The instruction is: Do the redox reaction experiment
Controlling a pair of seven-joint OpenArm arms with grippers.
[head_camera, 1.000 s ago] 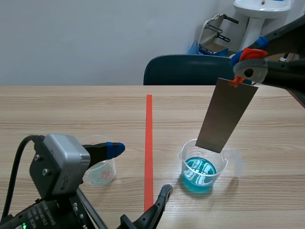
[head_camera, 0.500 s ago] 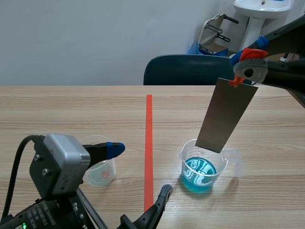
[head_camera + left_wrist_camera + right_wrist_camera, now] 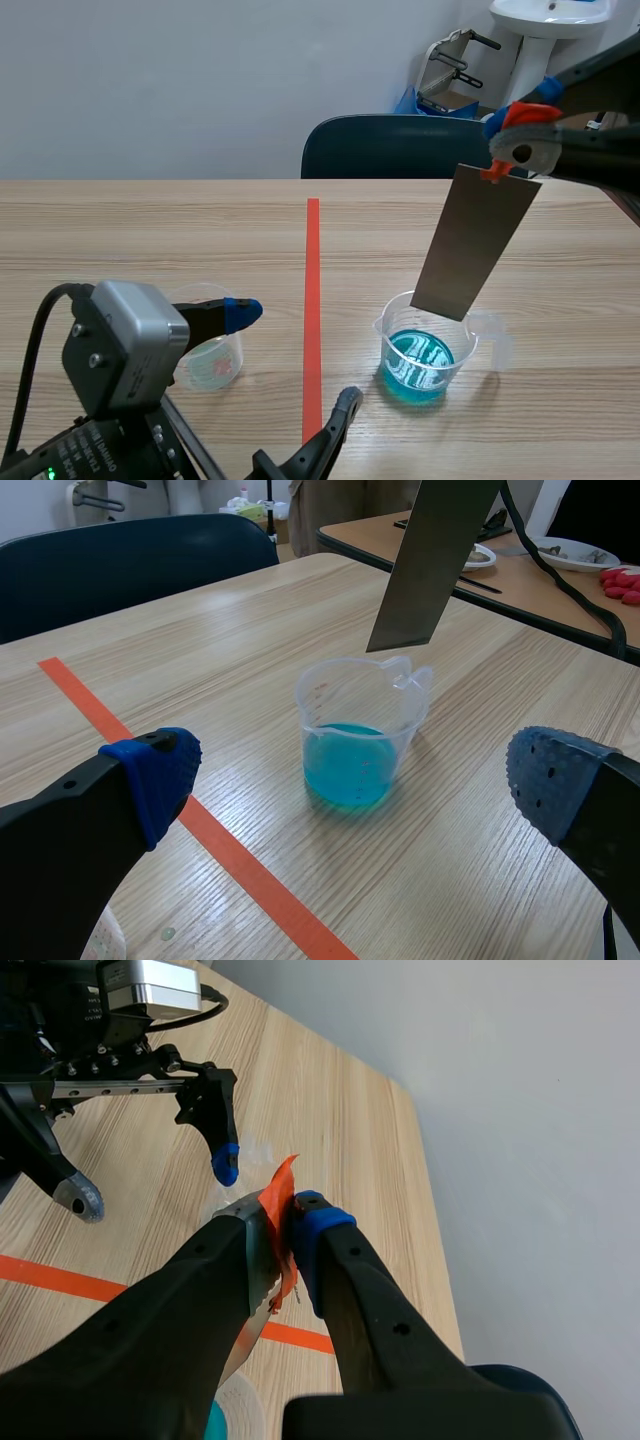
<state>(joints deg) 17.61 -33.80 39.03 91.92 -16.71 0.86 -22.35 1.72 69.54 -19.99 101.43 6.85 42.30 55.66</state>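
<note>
Here we are at the beaker (image 3: 428, 345), a clear plastic one with a spout, standing on the desk (image 3: 150, 240) with a shallow pool of bright blue liquid (image 3: 418, 358) in the bottom. Right above it hangs the metal sheet (image 3: 475, 240), grey and flat. It is tilted, and its lower edge sits just over the beaker's rim, clear of the blue liquid. From the left wrist view we can see a gap between that edge and the rim.

The right gripper (image 3: 520, 135) is up above the beaker and has the sheet by its top end. Its two fingers are pressed tight together on it, with a scrap of orange tab (image 3: 280, 1195) poking out between the pads.

The left gripper (image 3: 292, 356) sits low, on the robot's side of the beaker. Its fingers are spread wide with nothing between them, and through that gap we look straight at the beaker.

The orange-red tape line (image 3: 312, 300) runs along the desk just beside the beaker. Beyond that line, well apart from the beaker, a second small cup (image 3: 212, 362) stands under one blue fingertip (image 3: 240, 312). We can't tell what is in it.

Behind the beaker, past the desk's far edge, we spot a dark blue chair (image 3: 400, 145)
</note>
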